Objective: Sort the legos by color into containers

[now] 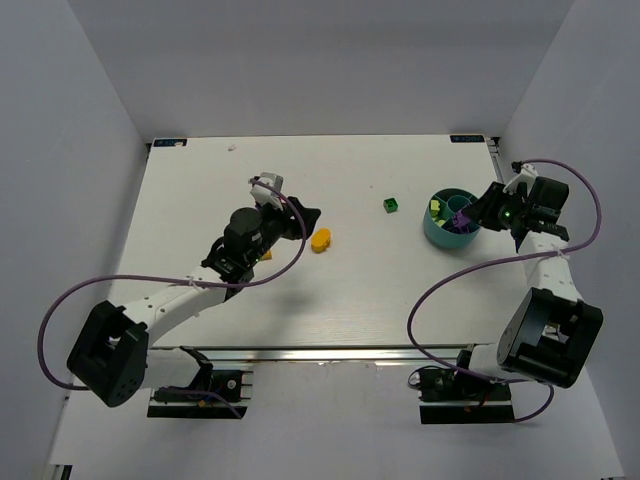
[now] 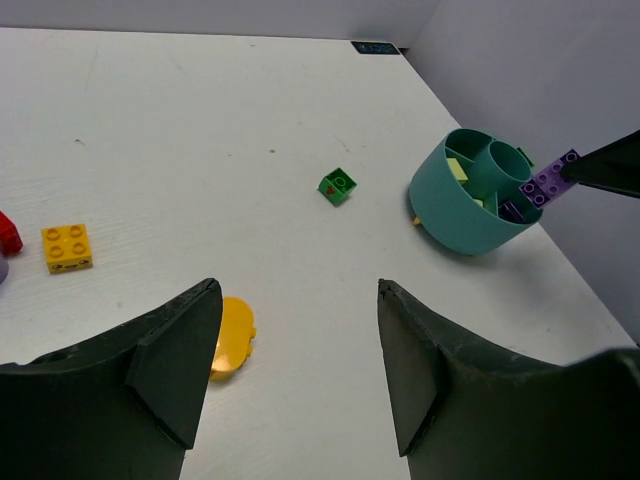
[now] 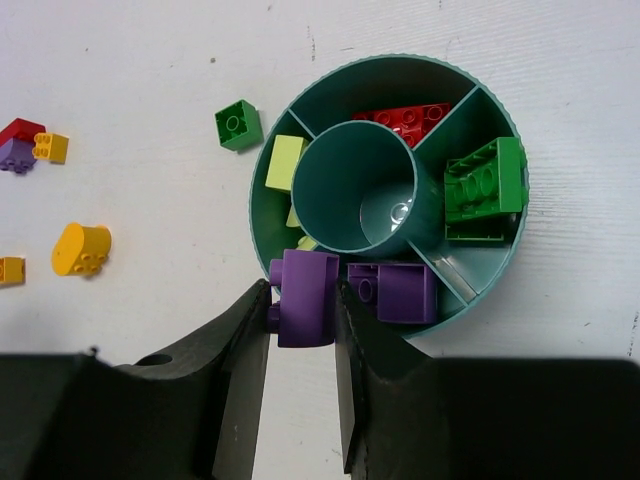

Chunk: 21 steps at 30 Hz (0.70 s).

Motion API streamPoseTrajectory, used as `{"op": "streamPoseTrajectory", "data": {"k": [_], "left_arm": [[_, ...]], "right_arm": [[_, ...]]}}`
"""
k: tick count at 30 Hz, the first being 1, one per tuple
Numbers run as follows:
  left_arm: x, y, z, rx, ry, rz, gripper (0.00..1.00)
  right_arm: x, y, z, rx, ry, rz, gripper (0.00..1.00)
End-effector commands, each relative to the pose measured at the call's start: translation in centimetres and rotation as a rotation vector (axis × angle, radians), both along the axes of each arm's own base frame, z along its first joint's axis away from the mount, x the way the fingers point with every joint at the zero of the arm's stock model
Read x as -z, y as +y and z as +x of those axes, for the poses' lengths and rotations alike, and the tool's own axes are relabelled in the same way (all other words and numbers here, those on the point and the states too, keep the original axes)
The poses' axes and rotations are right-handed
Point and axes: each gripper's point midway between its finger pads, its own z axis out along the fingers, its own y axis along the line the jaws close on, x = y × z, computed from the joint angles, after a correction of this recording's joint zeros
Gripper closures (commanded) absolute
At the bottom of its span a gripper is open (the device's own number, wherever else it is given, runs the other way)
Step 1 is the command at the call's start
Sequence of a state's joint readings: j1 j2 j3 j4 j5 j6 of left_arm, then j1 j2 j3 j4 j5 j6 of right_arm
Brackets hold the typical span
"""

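A purple brick (image 3: 305,312) was pinched in the right hand (image 3: 302,292) over the rim of the round teal bowl (image 3: 392,60), whose sections held more bricks (image 3: 484,190) grouped by colour. A small green brick (image 3: 238,125) sat near the bowl on the white tabletop (image 1: 400,290). The left hand (image 2: 297,287) hovered, fingers spread, beside an oval yellow brick (image 2: 232,338).
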<state>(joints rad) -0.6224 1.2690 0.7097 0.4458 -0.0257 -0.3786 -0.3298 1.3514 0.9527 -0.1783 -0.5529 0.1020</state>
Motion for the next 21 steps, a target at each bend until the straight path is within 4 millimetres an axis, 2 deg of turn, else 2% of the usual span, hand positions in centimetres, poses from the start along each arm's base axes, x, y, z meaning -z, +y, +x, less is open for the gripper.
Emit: {"op": "streamPoseTrajectory", "data": {"k": [1, 9, 12, 15, 16, 18, 19, 21], "left_arm": [[-0.8, 1.2, -0.2, -0.042, -0.003, -0.021, 0.27], [-0.8, 1.9, -0.4, -0.056, 0.005, -0.016, 0.27], [-0.9, 2.1, -0.5, -0.066, 0.005, -0.017, 0.27], [-0.9, 2.3, -0.5, -0.073, 0.008, -0.018, 0.27], [-1.0, 2.4, -0.6, -0.077, 0.007, -0.020, 0.27], [-1.1, 2.6, -0.6, -0.084, 0.007, -0.024, 0.27], [-1.0, 2.7, -0.7, -0.089, 0.011, -0.021, 0.26], [-1.2, 3.0, -0.7, -0.097, 0.007, -0.023, 0.26]], "right_arm": [[-0.1, -0.1, 0.6, -0.004, -0.029, 0.007, 0.94], [1.2, -0.1, 0.4, -0.008, -0.004, 0.006, 0.91], [1.9, -0.2, 0.3, -0.007, 0.011, -0.003, 0.86], [2.3, -0.3, 0.2, -0.006, 0.023, -0.006, 0.73], [2.5, -0.3, 0.2, -0.006, 0.026, -0.007, 0.63], [2.5, -0.5, 0.4, -0.003, 0.023, -0.012, 0.55], [2.4, -0.5, 0.4, -0.004, 0.020, -0.014, 0.46], [2.4, -0.6, 0.5, -0.002, 0.018, -0.020, 0.40]]}}
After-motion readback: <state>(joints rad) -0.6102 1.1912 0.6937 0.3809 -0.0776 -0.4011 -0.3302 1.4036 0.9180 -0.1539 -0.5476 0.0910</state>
